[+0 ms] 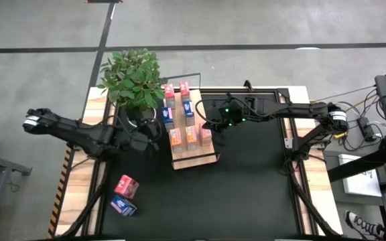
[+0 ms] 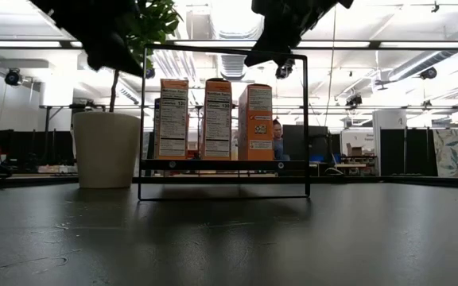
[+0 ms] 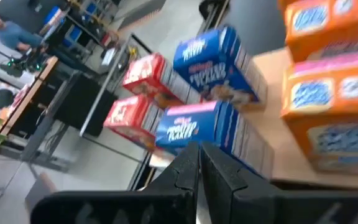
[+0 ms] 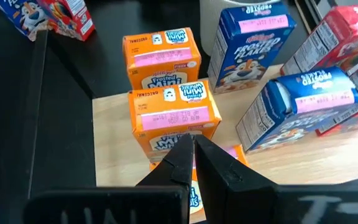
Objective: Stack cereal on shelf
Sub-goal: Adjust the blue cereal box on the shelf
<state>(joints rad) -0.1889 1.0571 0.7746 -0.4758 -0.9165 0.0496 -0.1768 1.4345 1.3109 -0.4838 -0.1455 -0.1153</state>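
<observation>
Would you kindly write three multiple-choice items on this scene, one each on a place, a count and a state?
1. Where do the loose cereal boxes lie?
A. on the black tabletop, apart from the shelf
B. in the plant pot
C. on the shelf

2. How many boxes lie off the shelf?
A. none
B. two
C. five

3. How is the right gripper?
A. holding a blue box
B. wide open
C. shut, empty

Key: 1 A, the high view shows them on the tabletop near the front left; 2 B, one pink-red and one blue; 3 C, the right wrist view shows its fingers together with nothing between.
</observation>
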